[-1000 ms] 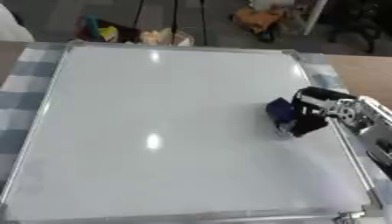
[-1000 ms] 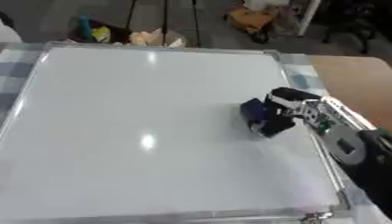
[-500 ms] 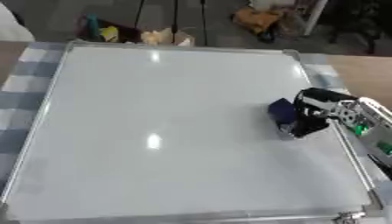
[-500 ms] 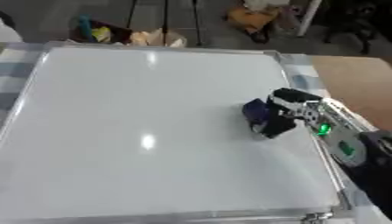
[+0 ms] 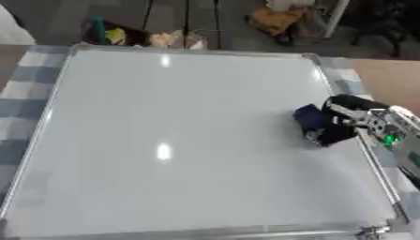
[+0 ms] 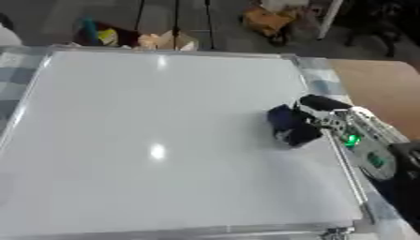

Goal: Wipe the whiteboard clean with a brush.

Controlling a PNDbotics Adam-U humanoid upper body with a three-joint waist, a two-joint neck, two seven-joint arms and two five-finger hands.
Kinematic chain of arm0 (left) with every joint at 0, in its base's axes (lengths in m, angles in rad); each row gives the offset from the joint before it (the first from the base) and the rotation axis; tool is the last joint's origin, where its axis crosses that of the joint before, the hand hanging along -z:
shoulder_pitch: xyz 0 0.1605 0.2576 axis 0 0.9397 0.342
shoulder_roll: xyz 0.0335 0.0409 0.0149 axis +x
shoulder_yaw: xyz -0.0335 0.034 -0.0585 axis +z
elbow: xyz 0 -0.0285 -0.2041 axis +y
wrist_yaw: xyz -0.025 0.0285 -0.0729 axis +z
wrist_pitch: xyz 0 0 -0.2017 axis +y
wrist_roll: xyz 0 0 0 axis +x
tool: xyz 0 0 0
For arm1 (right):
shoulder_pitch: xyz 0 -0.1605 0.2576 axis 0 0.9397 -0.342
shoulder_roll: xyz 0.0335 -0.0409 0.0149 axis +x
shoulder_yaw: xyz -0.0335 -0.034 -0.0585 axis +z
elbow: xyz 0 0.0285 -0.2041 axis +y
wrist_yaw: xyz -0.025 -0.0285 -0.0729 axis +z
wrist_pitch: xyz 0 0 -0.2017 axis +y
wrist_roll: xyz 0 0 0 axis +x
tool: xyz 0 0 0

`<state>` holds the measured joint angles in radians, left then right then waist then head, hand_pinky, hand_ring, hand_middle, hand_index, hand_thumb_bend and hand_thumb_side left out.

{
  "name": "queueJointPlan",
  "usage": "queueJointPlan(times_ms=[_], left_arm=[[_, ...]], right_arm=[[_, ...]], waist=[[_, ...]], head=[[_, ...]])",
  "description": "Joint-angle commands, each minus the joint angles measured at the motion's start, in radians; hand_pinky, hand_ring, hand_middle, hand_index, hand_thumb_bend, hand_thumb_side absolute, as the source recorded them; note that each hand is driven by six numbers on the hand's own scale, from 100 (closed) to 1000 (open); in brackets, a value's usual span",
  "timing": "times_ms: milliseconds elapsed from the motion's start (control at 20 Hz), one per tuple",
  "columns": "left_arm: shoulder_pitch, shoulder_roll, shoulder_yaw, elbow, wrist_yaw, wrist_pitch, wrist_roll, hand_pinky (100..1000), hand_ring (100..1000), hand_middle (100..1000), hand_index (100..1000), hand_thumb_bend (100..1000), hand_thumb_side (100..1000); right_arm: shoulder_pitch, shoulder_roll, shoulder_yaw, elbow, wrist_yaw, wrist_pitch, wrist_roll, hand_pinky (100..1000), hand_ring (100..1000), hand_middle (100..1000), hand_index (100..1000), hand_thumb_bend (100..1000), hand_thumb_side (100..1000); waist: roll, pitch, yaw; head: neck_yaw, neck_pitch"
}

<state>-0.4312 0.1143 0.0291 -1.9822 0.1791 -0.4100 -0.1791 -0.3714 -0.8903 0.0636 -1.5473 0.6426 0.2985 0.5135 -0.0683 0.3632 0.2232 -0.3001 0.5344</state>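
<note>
A large whiteboard (image 5: 180,140) with a silver frame lies flat and fills most of both views; its surface looks plain white with light glints. A dark blue brush (image 5: 308,119) rests on the board near its right edge. My right hand (image 5: 344,123) comes in from the right with its black fingers curled round the brush. A green light glows on the wrist (image 6: 351,139) behind it. My left hand shows in neither view.
A blue and white checked cloth (image 5: 21,89) lies under the board and shows along its left and right sides. Beyond the far edge are a box of coloured items (image 5: 111,33), stand legs (image 5: 220,23) and an orange object (image 5: 271,18) on the floor.
My right hand and the brush have stayed at nearly the same spot near the board's right edge, shifting only slightly. The board looks the same.
</note>
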Motion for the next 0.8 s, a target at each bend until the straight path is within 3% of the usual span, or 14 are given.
queueJointPlan(times_ms=[50, 800], left_arm=[[-0.006, 0.013, 0.004, -0.018, -0.003, -0.003, 0.0, 373, 707, 607, 580, 133, 928], [-0.005, 0.013, 0.003, -0.018, -0.003, -0.003, 0.0, 370, 707, 607, 580, 132, 927]], right_arm=[[0.009, -0.042, -0.016, 0.02, 0.012, 0.006, -0.01, 700, 716, 429, 366, 100, 529], [0.028, -0.053, -0.033, 0.042, 0.03, 0.003, -0.03, 712, 732, 451, 398, 100, 537]], waist=[[0.006, -0.019, -0.002], [0.007, -0.019, 0.0]], head=[[0.001, -0.014], [0.002, -0.024]])
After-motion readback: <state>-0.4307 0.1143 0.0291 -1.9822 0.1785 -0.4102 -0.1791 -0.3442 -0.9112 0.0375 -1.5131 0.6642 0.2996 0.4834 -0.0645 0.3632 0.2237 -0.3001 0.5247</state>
